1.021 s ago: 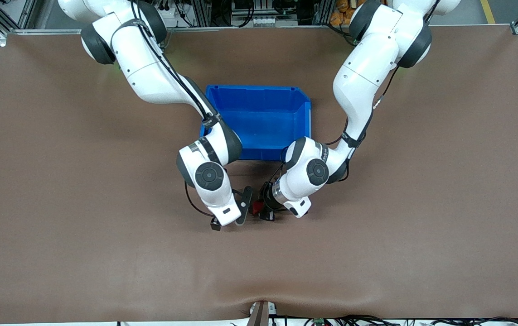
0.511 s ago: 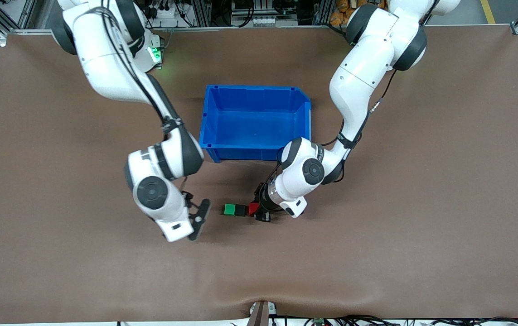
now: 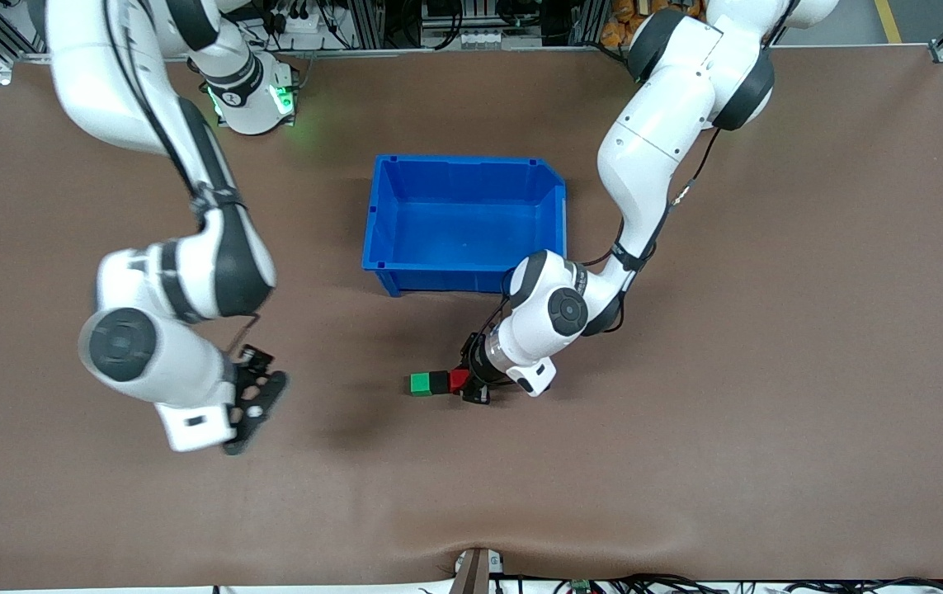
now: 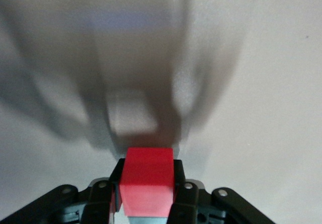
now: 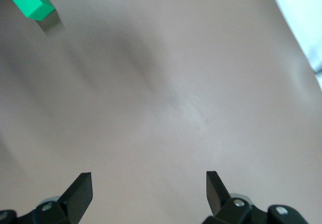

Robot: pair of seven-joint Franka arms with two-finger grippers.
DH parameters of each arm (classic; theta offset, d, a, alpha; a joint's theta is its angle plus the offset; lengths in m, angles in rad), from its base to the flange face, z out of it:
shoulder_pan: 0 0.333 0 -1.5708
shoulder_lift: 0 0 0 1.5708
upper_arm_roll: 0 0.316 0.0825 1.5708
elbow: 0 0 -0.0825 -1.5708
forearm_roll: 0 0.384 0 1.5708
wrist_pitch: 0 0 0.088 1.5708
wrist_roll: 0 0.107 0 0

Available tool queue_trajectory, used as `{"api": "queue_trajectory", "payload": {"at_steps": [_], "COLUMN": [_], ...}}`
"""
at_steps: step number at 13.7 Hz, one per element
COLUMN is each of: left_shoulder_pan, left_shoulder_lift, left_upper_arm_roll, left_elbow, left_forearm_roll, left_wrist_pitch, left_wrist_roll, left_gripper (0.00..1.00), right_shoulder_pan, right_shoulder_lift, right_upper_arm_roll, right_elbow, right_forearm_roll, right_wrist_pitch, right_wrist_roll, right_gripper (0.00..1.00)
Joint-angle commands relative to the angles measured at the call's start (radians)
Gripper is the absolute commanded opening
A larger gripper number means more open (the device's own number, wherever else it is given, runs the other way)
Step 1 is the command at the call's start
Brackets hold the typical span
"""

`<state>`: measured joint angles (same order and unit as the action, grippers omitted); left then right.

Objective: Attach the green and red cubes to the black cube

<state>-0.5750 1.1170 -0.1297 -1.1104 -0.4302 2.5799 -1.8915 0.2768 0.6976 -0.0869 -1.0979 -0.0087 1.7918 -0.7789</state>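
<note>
The green cube (image 3: 419, 384), the black cube (image 3: 438, 381) and the red cube (image 3: 459, 379) sit in one touching row on the brown table, nearer to the front camera than the blue bin. My left gripper (image 3: 471, 384) is shut on the red cube (image 4: 147, 181) at table level. In the left wrist view the red cube hides the black one. My right gripper (image 3: 259, 404) is open and empty over bare table toward the right arm's end, well apart from the row. Its wrist view (image 5: 148, 189) shows the green cube (image 5: 31, 1) at a distance.
The blue bin (image 3: 454, 279) stands open and empty in the middle of the table, farther from the front camera than the cubes. The brown mat has a post at its front edge (image 3: 471, 540).
My right gripper has risen from the cubes and swung away toward the right arm's end, uncovering the green and black cubes. My left gripper stays on the red cube.
</note>
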Motion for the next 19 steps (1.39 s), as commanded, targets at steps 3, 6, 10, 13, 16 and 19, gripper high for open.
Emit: {"api": "queue_trajectory", "payload": {"at_steps": [3,6,10,13,16,19], "left_shoulder_pan": [0.0,0.009,0.066,0.096,0.099,0.13], "left_shoulder_lift": [0.021,-0.003,-0.078,-0.123,-0.173,-0.232], "left_upper_arm_roll": [0.002,0.008,0.018,0.022,0.021,0.021], "left_elbow": [0.032,0.031,0.027,0.012,0.012,0.012], "left_forearm_roll": [-0.016,-0.007,0.042,0.227,0.456,0.551], "left_wrist_pitch": [0.019,-0.059,-0.24,-0.312,-0.469,-0.564], "left_wrist_roll": [-0.008,0.015,0.135,0.153,0.175,0.32], "left_gripper": [1.0,1.0,1.0,1.0,1.0,1.0], "right_shoulder_pan": [-0.112,-0.214,-0.263,-0.272,-0.268,-0.271], "right_shoulder_lift": [-0.208,-0.367,-0.614,-0.696,-0.753,-0.771], "right_upper_arm_roll": [0.019,0.019,0.019,0.019,0.021,0.022], "right_elbow": [-0.097,-0.235,-0.457,-0.481,-0.481,-0.482], "right_forearm_roll": [0.009,0.036,0.035,0.035,0.035,0.035], "right_wrist_pitch": [-0.083,-0.081,-0.091,-0.207,-0.31,-0.331], "right_wrist_roll": [0.13,0.183,0.389,0.553,0.716,0.756], "right_gripper": [1.0,1.0,1.0,1.0,1.0,1.0]}}
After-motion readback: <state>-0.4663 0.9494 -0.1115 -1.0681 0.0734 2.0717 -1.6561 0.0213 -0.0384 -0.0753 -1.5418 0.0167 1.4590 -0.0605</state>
